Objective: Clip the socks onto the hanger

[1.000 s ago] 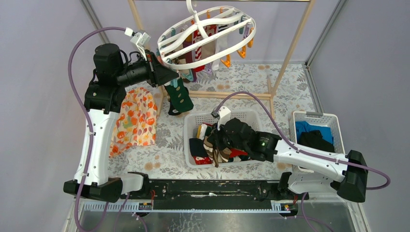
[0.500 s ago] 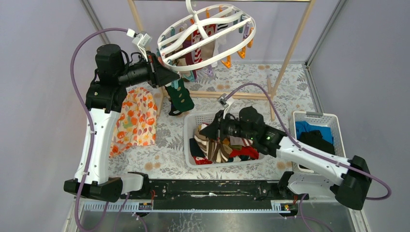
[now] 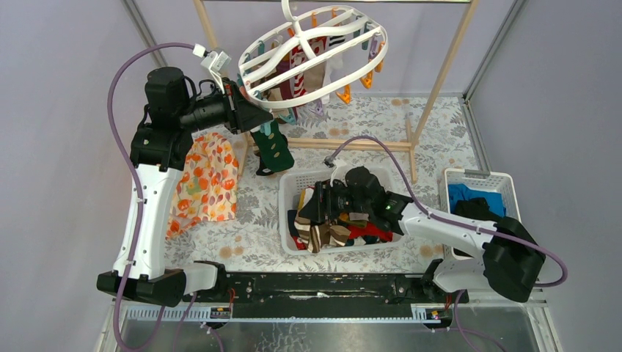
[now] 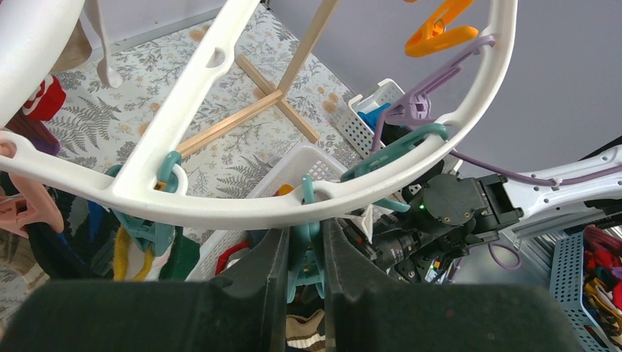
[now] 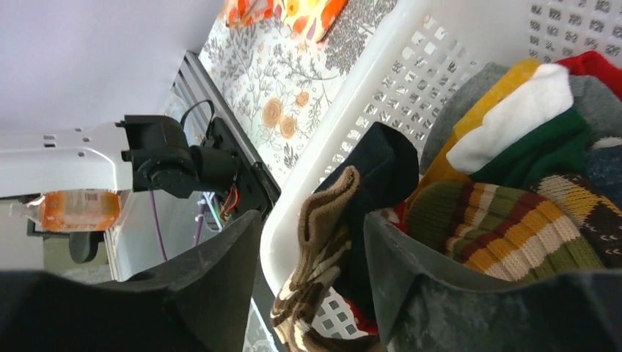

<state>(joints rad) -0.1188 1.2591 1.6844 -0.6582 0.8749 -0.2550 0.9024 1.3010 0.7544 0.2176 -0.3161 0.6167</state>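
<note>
Right arm has dipped back into the basket (image 3: 287, 192) since half a second ago, while the left arm hasn't budged. Right gripper (image 5: 309, 220) sits at the basket's near-left corner, jaws part way apart with a brown striped sock (image 5: 323, 242) and a navy sock (image 5: 381, 158) between them. It's likely fishing out the next one, but I can't tell if anything is actually clamped. Rest of the socks (image 3: 356, 233) are piled in the basket. Farther back, left gripper (image 4: 304, 238) is pinched on a teal clip (image 4: 308, 253) under the hanger (image 4: 220, 211) rim, probably steadying it or squeezing it open for a handover. Dark green sock (image 3: 273, 147) dangles just below. Its top end is hidden behind the gripper, so what holds it is unclear. Clips on the hanger's far side are too cluttered to sort out.
</note>
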